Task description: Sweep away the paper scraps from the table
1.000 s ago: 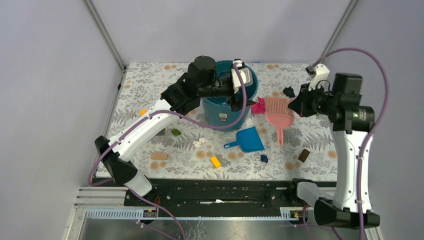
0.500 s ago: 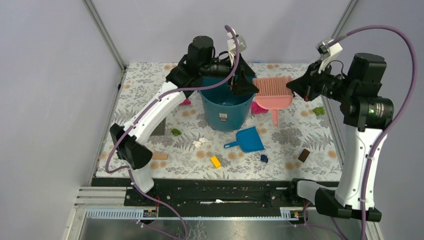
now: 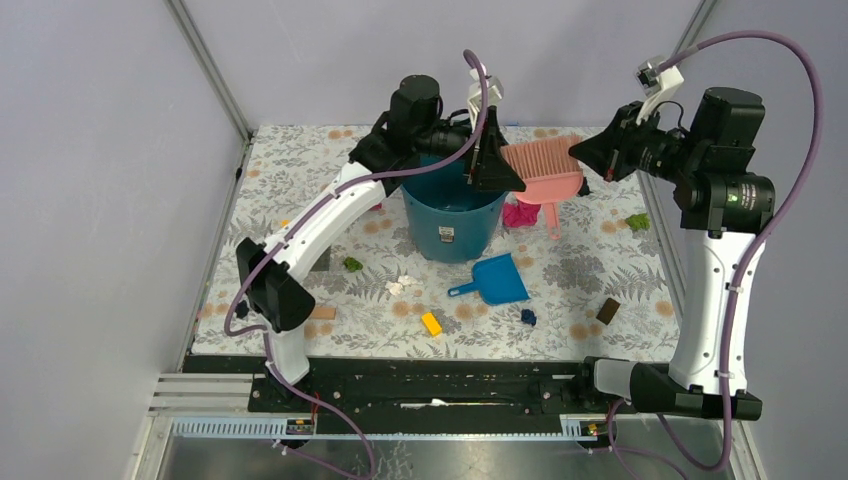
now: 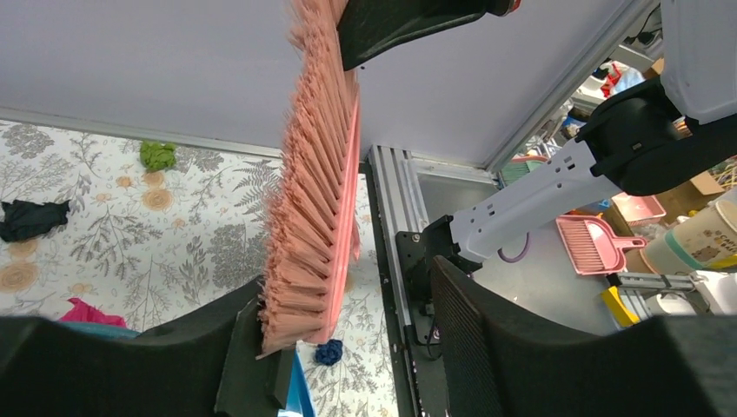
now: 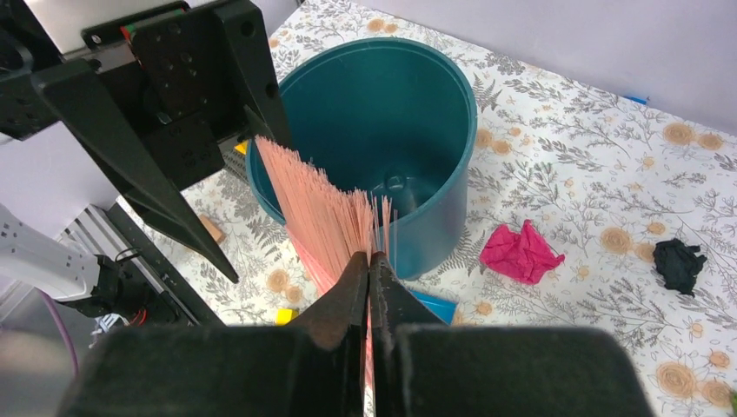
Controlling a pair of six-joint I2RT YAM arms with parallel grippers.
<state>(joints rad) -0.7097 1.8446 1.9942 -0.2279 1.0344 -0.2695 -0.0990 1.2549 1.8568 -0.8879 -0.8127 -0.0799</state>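
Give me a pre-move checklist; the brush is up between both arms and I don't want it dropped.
1. Right fingers shut on the pink brush: ok.
2. Left fingers closed on the brush: not ok, open around the bristles.
3. Teal bucket upright: ok.
4. Table free of paper scraps: not ok, several lie there.
5. Blue dustpan lying free on the table: ok.

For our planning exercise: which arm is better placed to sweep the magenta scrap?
Probably right: the right gripper clamps the pink brush, and the magenta scrap lies on its side of the teal bucket.
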